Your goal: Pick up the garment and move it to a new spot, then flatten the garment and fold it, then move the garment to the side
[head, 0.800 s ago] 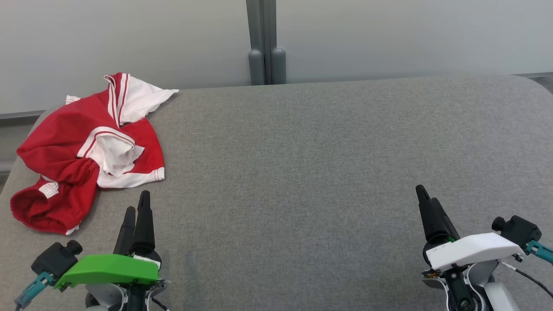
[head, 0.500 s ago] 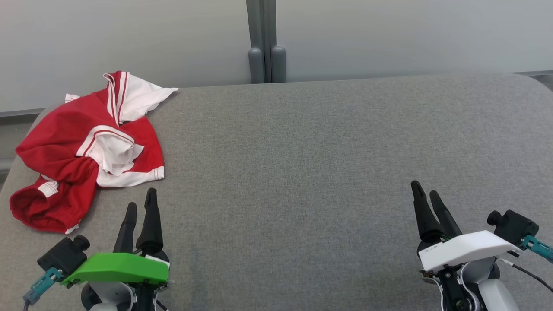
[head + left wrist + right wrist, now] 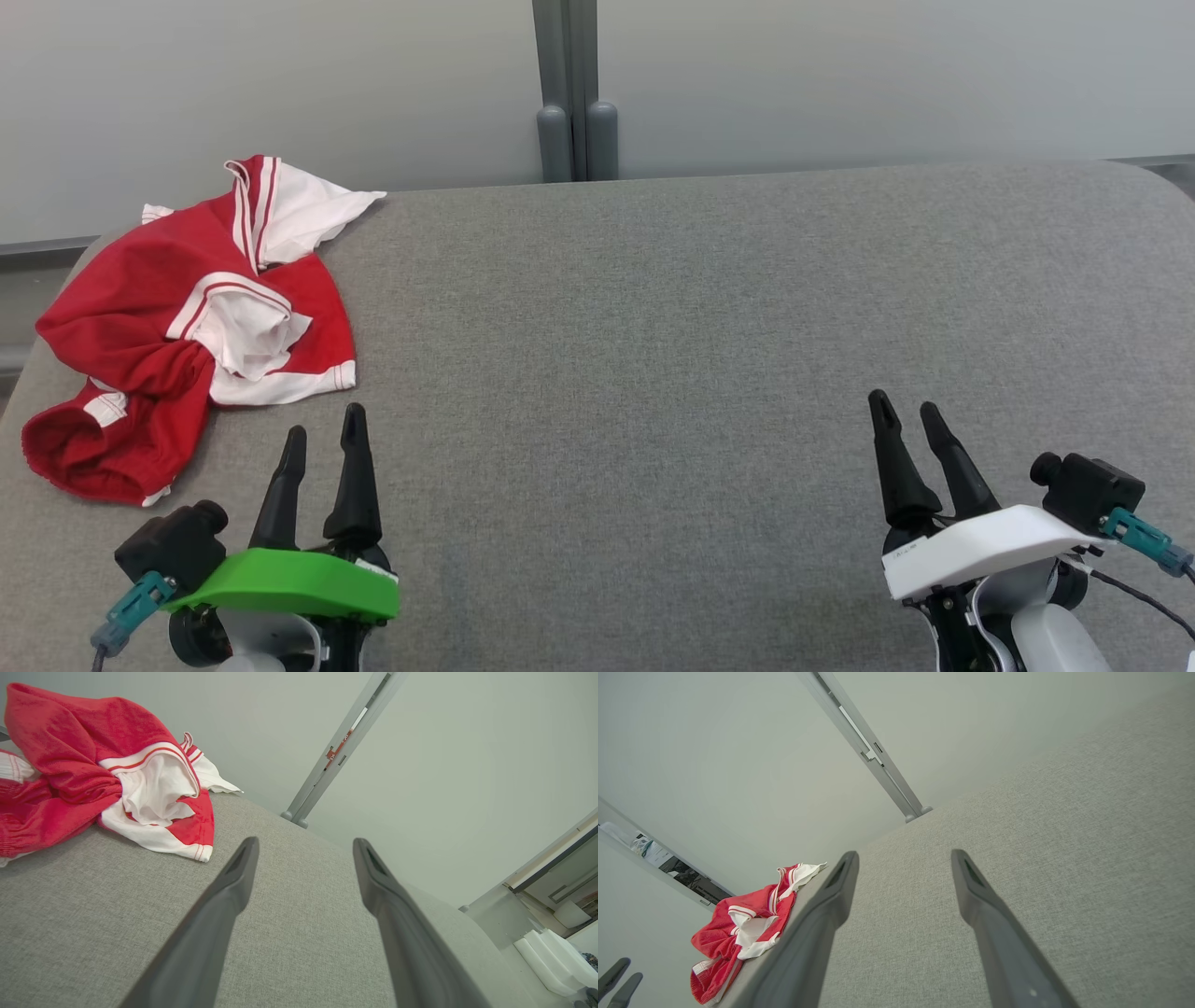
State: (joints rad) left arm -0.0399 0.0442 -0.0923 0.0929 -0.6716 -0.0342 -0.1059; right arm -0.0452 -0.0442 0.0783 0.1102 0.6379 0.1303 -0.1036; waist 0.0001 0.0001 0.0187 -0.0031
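Garment (image 3: 191, 322) crumpled on counter (image 3: 653, 327), not yet picked. My left end effector (image 3: 325, 429) near its hem, spread wide, empty, likely readying the grab. Right end effector (image 3: 904, 404) well apart from garment, also wide, empty.

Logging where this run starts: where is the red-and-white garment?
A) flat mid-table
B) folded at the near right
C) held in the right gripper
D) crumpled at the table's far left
D: the garment lies bunched at the far left of the grey table, just beyond the open left gripper, apart from it.
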